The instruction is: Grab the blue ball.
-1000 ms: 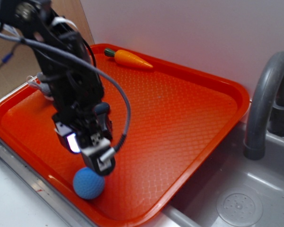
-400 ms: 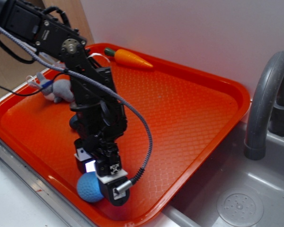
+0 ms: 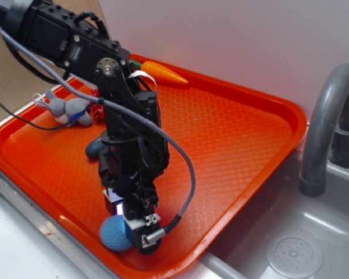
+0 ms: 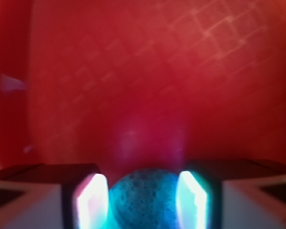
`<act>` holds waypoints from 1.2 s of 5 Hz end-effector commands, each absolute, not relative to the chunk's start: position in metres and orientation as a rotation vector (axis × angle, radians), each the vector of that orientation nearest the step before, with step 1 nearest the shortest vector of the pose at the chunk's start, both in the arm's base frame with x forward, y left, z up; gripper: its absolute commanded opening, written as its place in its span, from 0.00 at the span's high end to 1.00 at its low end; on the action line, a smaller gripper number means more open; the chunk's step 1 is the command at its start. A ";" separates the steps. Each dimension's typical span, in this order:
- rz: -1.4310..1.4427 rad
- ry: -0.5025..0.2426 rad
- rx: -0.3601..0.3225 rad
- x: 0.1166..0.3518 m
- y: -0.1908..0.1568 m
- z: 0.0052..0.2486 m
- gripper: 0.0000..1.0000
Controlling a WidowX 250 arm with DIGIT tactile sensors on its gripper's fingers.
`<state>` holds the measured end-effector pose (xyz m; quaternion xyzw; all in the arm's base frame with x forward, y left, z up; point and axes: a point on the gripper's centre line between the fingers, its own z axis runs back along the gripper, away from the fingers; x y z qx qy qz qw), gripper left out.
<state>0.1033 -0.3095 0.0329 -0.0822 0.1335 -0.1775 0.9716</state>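
Observation:
The blue ball [image 3: 114, 234], light blue and dimpled, rests on the orange tray [image 3: 238, 133] near its front rim. My gripper [image 3: 129, 228] points down at a slant over it, with one finger on each side. In the wrist view the ball [image 4: 143, 198] fills the gap between the two lit pads [image 4: 92, 200], which stand very close to its sides. The gripper [image 4: 142, 191] reads as open around the ball. The arm hides the ball's right edge in the exterior view.
A toy carrot [image 3: 163, 72] lies at the tray's back edge. A grey plush toy [image 3: 67, 110] and a dark blue-grey piece [image 3: 96, 150] lie behind my arm. To the right are a grey faucet [image 3: 323, 128] and a sink [image 3: 291, 250]. The tray's front rim is just beside the ball.
The gripper came forward and down from above the tray until its fingers straddle the ball. The ball shifted slightly to the right.

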 end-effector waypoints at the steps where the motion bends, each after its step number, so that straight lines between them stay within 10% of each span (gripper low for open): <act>1: -0.320 0.130 -0.182 0.110 -0.276 0.086 1.00; 4: 0.100 -0.141 -0.213 0.161 -0.121 0.172 1.00; 6: -0.049 -0.304 -0.256 0.155 -0.103 0.208 1.00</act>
